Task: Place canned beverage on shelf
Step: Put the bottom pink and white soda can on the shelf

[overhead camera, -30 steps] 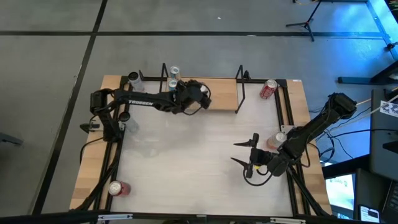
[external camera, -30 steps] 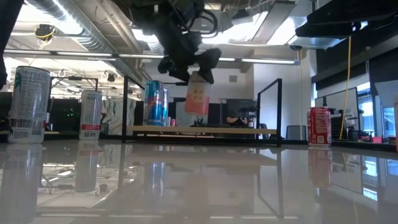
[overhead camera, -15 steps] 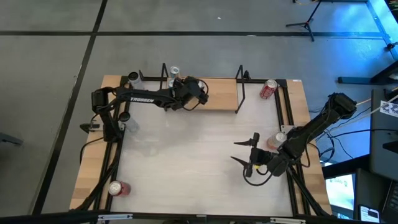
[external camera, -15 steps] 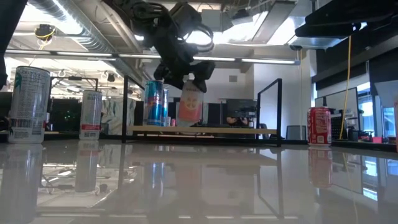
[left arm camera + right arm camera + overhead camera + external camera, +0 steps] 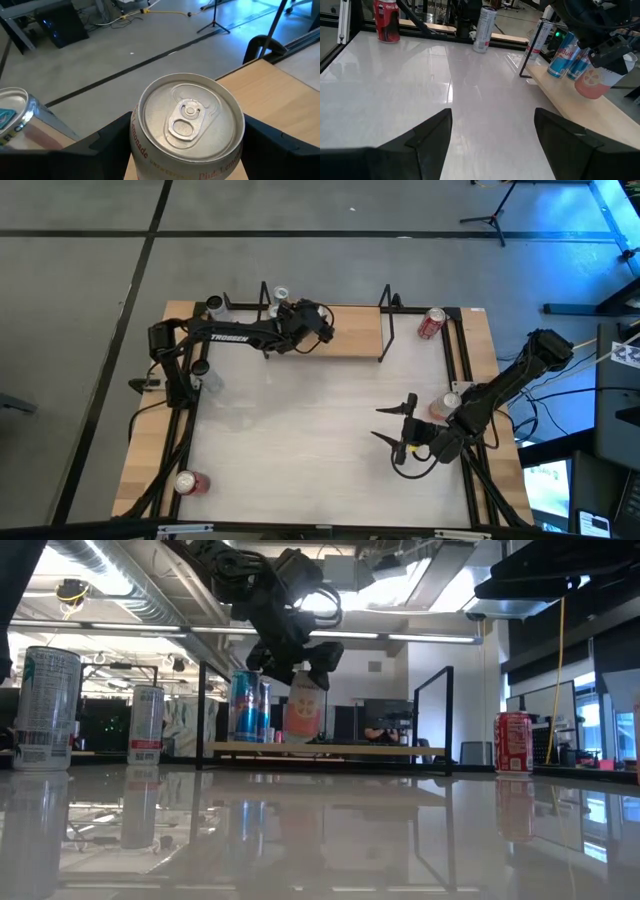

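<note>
Left hand (image 5: 296, 668): over the left part of the shelf, fingers (image 5: 107, 145) pinching the pink can at its sides just under the rim.
Pink can (image 5: 304, 708): tilted in the left hand, pale pink with an orange fruit mark; silver lid and pull tab (image 5: 188, 117) in full sight from the left wrist view. Base at or just above the board; contact cannot be told.
Shelf (image 5: 355, 330): light-wood board in a thin black frame, along the far edge of the tabletop (image 5: 300, 430).
Blue cans (image 5: 246, 706): two, upright on the shelf, just beside the pink can toward the shelf's left end.
Right hand (image 5: 396, 427): well above the right side of the tabletop, well apart from the shelf, fingers spread, nothing between them.
Red cans: one upright past the shelf's right end (image 5: 431, 323); one at the near-left corner (image 5: 189, 482).
Tall pale can (image 5: 44, 708): upright, left edge of the tabletop.
</note>
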Motion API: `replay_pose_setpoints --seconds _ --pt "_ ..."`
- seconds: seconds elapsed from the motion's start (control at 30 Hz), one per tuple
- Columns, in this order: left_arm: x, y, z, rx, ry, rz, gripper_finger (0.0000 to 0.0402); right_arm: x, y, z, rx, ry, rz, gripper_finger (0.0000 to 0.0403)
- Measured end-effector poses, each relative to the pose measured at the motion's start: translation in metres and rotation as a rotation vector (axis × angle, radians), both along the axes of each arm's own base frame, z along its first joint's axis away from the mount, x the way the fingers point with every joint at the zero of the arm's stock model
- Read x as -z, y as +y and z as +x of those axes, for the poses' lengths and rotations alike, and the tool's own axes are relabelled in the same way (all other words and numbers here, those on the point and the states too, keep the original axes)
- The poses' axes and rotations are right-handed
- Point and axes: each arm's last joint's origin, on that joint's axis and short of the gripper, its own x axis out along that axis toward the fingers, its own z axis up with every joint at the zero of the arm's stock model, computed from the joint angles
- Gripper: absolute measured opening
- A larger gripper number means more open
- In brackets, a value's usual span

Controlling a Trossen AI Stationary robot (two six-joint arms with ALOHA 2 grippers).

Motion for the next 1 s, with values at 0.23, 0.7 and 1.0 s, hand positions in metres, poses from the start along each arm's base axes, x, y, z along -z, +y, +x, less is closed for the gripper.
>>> replay_pose_setpoints --seconds 0.23,0.7,1.0 --pt "-0.007 -0.001 0.007 0.066 -0.103 -0.001 0.0281 0.0 0.0 0.0 0.0 0.0 -0.001 0.028" --pt "-0.007 0.002 0.005 0.002 -0.132 0.009 0.0281 -0.001 0.0 0.0 -0.005 -0.006 -0.008 0.028" --pt "-0.018 -0.01 0.017 0.167 -0.265 -0.001 0.0281 -0.001 0.0 0.0 -0.005 -0.005 -0.009 0.028"
